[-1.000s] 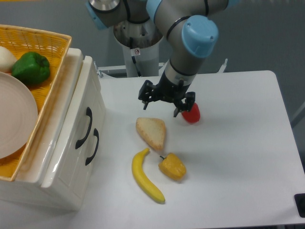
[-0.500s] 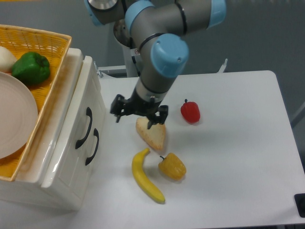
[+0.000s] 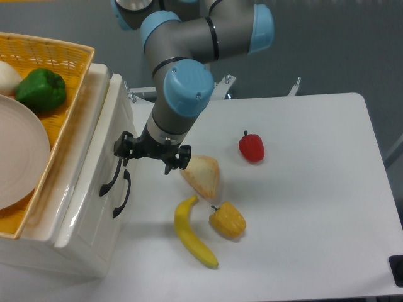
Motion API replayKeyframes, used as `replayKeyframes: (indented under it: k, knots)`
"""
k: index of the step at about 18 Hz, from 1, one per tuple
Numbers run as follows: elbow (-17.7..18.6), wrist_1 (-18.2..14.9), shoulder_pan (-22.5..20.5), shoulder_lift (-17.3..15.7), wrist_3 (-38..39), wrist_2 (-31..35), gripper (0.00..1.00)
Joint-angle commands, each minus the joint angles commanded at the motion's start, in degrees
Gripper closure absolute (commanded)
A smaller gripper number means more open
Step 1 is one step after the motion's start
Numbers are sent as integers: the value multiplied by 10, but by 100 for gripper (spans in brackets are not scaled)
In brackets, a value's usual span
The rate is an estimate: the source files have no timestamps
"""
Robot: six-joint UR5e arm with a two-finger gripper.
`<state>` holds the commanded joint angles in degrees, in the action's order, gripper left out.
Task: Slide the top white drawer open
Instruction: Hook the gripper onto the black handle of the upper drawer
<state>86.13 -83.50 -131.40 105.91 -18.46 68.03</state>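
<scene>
Just off the cabinet's front face, the black two-finger gripper [image 3: 151,153] hangs over the left part of the white tabletop [image 3: 315,207], its fingers spread apart with nothing between them. One fingertip [image 3: 123,147] is right at the upper end of the curved black handle [image 3: 111,168] on the top white drawer [image 3: 123,135], though whether it touches the handle cannot be told. That drawer, the upper glossy white plastic front of the cabinet at the table's left edge, sits flush with the lower white drawer front [image 3: 94,233] and its matching black handle [image 3: 122,194].

On top of the cabinet rests a yellow wicker basket [image 3: 69,94] holding a green bell pepper [image 3: 40,89], a pale round plate [image 3: 19,157] and a white rounded object [image 3: 7,77] cut off by the frame.

Near the middle of the tabletop lies a tan wedge of bread [image 3: 203,176], just beside the gripper's right finger. Toward the front edge lie a yellow banana [image 3: 192,233] and a yellow bell pepper [image 3: 228,220], close together. A red bell pepper [image 3: 252,147] sits apart, toward the back.
</scene>
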Motion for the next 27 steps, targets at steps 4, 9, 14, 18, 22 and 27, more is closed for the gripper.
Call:
replayKeyframes:
  k: [4, 9, 14, 18, 22, 27]
  knots:
    - [1, 0, 0, 0, 0, -2, 0]
    - [1, 1, 0, 1, -1, -3, 0]
    - [1, 3, 2, 4, -3, -2, 0]
    - [0, 4, 8, 8, -10, -2, 0]
    - [0, 4, 11, 9, -11, -2, 0]
    - [-1, 4, 11, 11, -11, -3, 0]
